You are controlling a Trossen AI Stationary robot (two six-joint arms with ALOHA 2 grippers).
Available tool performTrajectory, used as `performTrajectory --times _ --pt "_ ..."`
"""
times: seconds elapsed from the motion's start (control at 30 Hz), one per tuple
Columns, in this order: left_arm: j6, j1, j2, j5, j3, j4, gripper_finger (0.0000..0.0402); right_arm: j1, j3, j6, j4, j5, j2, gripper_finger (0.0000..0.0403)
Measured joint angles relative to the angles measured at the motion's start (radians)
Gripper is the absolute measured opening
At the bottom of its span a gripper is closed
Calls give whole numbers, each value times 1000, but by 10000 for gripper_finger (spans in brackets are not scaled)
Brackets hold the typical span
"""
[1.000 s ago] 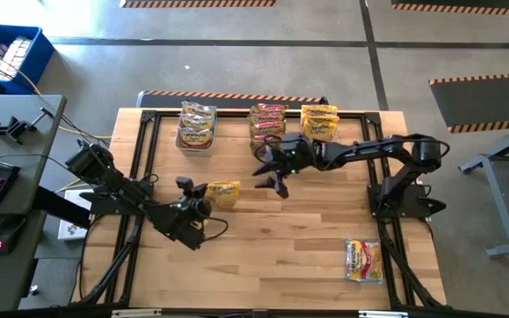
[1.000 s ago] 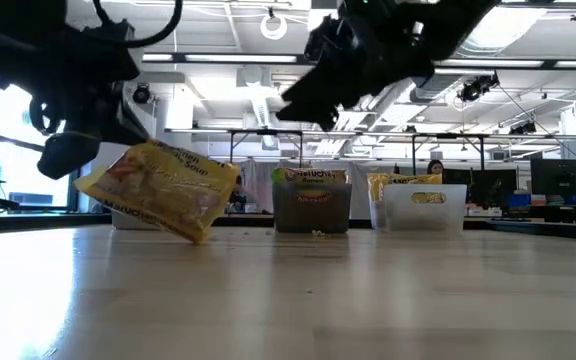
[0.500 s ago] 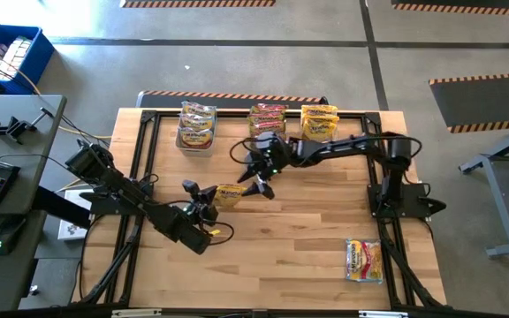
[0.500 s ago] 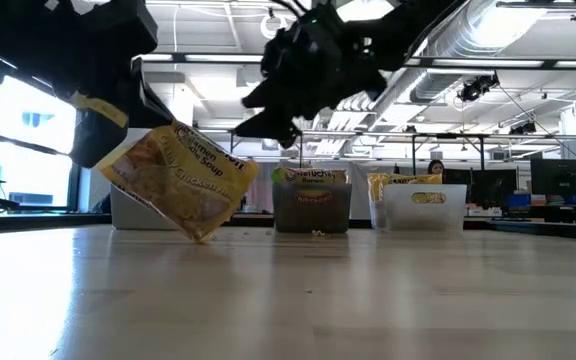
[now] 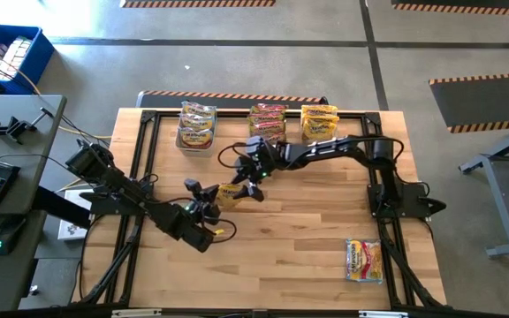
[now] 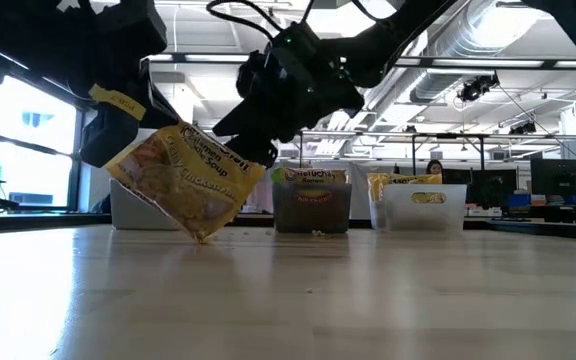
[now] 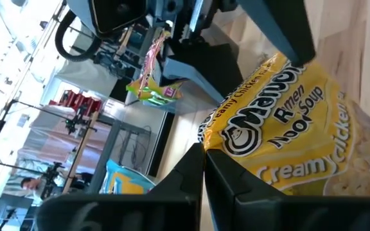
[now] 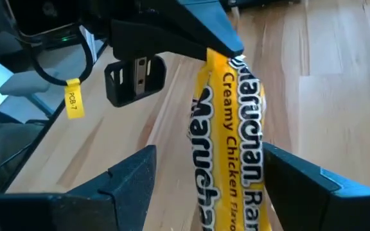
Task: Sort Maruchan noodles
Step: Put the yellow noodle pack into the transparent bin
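Compared to a second ago, the right arm has swung across from the middle of the table toward the left, and the right gripper (image 5: 247,187) now sits with its fingers spread on either side of the creamy chicken packet (image 5: 229,193). The left gripper (image 5: 208,200) is still pinched tight on that same packet, which has tipped up more in the low view, hanging tilted with one corner down near the wooden table (image 5: 307,256). Right wrist view shows the packet edge-on between the two open fingers (image 8: 130,173), not clearly touching either.

Containers, left to right along the far edge: a clear tub (image 5: 196,137) with a couple of yellow packets piled in it, a dark tub (image 5: 267,124) stacked with packets showing red accents, and another clear tub (image 5: 320,124) with yellow packets. One loose packet (image 5: 362,260) lies flat near the front right corner, well apart from everything.

Packets are flat, crinkly, shiny plastic rectangles, mostly yellow. The table is light wood planks, with a black metal frame over it.
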Motion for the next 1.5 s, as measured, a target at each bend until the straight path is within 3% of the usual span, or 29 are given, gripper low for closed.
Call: performTrajectory --times 0.93,1.07,1.33,1.5 --pt "96 12 0 -4 0 134 0 55 0 157 152 40 110 250" --pt "86 12 0 -3 0 134 0 63 0 157 173 40 119 215" --pt "69 11 -12 9 0 124 14 60 0 157 175 42 119 100" --pt "-8 18 -125 117 1 85 43 56 0 156 174 40 111 83"
